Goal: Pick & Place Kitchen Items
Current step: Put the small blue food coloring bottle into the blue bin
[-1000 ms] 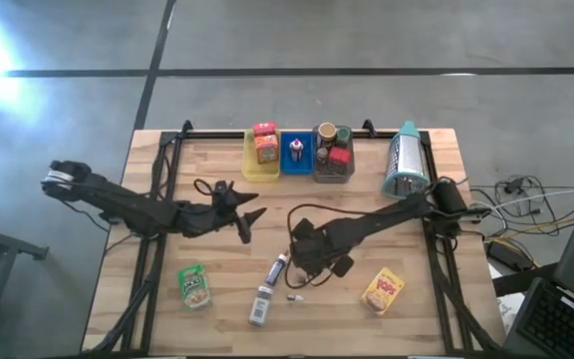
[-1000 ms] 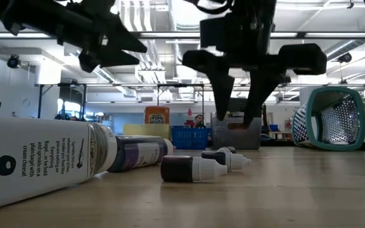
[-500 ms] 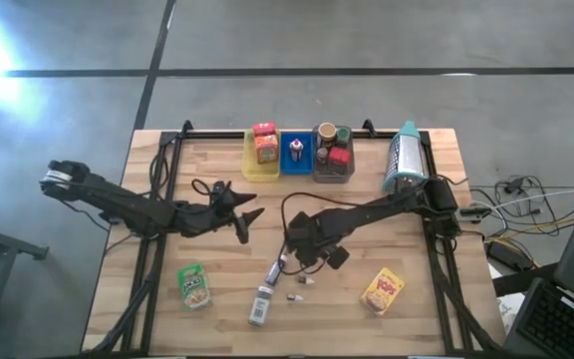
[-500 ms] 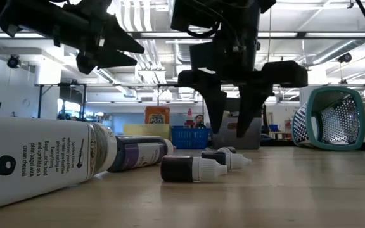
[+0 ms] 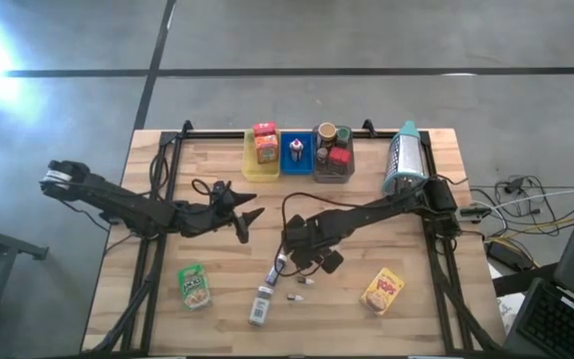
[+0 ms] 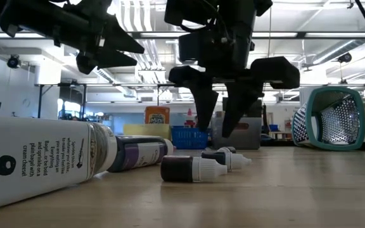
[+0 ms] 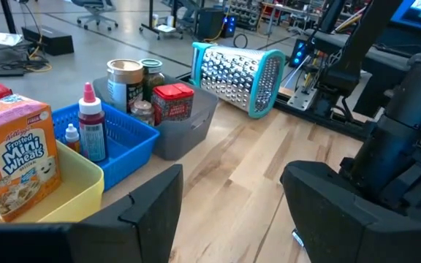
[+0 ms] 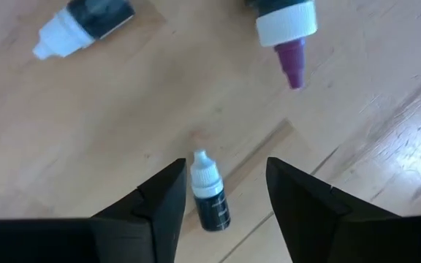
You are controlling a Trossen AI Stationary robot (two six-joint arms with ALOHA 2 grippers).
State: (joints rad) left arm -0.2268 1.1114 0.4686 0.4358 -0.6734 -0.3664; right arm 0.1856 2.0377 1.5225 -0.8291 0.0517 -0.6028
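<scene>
Lowering the right tool [image 8: 221, 193] squarely over the small vial [image 8: 209, 193] was judged the step in hand: its jaws stood partly open and empty, with the vial lying on the counter [image 5: 217, 254] between the fingers in the right wrist view. For a sound grip, the fingers should straddle the dark body rather than the white cap, and close only once they reach the wood (the vial is light and may roll or skid). The left tool [image 5: 250, 221] hung above the counter's middle left, jaws partly open, holding nothing.

Counted from largest to smallest:
- Counter: one.
- Metal grater [image 5: 405, 162] at the back right: one.
- Trays at the back edge: three, namely yellow [image 5: 250, 170], blue [image 5: 287, 158] and grey [image 5: 333, 174], already holding boxes and jars.
- Cereal packs lying loose: two, one green [image 5: 195, 285] and one yellow [image 5: 384, 290].
- Bottles at the front: two, one white-labelled [image 5: 260, 305] and one slim and dark [image 5: 277, 267].
- Vials: two seen clearly near the bottles; any others could not be told.
</scene>
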